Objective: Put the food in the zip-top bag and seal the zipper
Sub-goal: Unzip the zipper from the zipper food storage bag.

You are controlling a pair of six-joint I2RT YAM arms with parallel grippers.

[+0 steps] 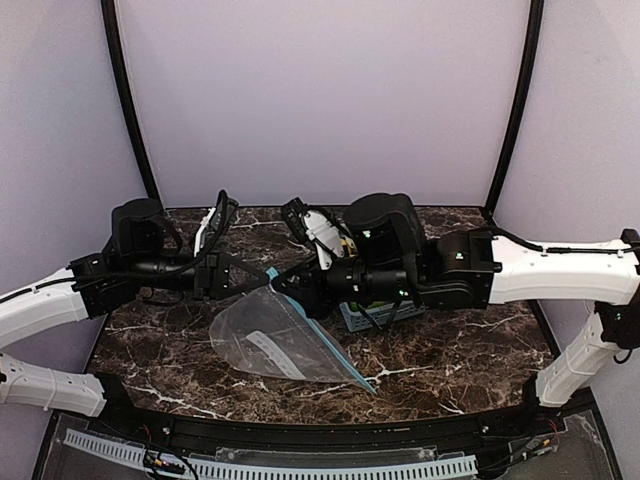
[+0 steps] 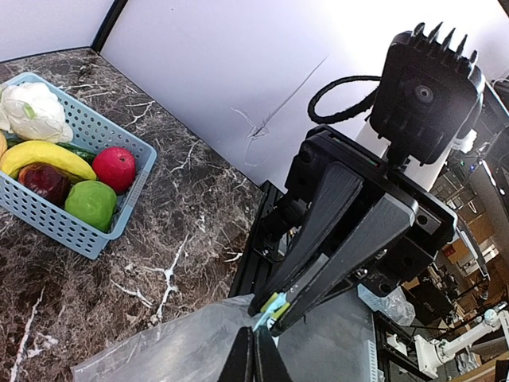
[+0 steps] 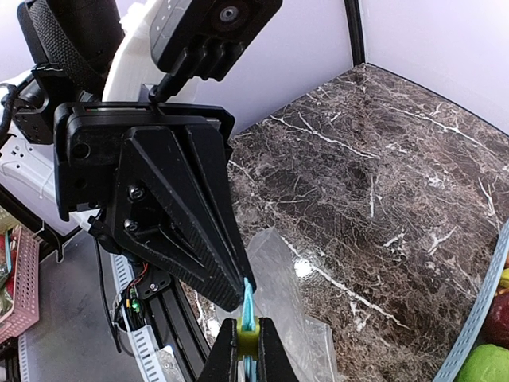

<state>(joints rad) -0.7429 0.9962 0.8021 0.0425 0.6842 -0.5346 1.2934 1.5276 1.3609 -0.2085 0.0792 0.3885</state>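
While pinched at the zipper's (image 1: 340,355) far end by left gripper (image 2: 256,346) and right gripper (image 3: 247,334), both clamped on it, sags toward near edge: zip-top bag (image 1: 265,335), clear, creased. Open surface (image 1: 150,340) left. Food (image 2: 94,203) in basket (image 2: 79,231), right of centre.

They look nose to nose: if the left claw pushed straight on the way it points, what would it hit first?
Most likely the right claw: it faces the left claw head-on, both shut on the teal zipper, almost tip to tip.

Front-right table (image 1: 465,350) open; basket (image 1: 385,318) hemmed under right arm (image 1: 545,268) (zip-top bag (image 1: 275,340) covers front-centre).
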